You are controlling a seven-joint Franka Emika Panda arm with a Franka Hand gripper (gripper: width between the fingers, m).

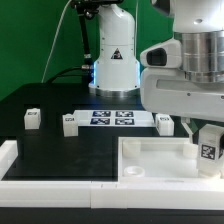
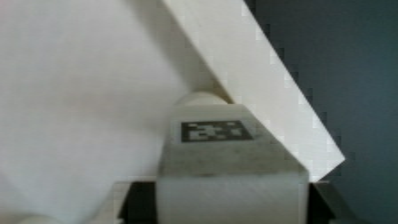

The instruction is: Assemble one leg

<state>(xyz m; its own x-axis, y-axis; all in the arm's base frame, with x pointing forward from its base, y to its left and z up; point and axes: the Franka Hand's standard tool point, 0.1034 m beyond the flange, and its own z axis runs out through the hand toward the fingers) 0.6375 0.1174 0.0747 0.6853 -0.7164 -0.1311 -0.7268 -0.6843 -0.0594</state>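
Observation:
My gripper [image 1: 207, 135] is at the exterior view's right, shut on one leg [image 1: 208, 148], a chunky white block with its tag facing the camera. It holds the leg upright over the right end of the large white tray-like part [image 1: 150, 160]. In the wrist view the leg [image 2: 222, 165] fills the space between the dark fingers [image 2: 146, 200], its tag toward the camera. Its far end sits against the tray's raised rim [image 2: 249, 70]. Three more legs stand on the black table: one at the left [image 1: 32, 117], one left of centre [image 1: 69, 122], one right of centre [image 1: 164, 121].
The marker board [image 1: 112, 118] lies flat at the middle back, in front of the robot base [image 1: 113, 60]. A low white fence [image 1: 12, 160] runs along the table's left and front edges. A green backdrop stands behind.

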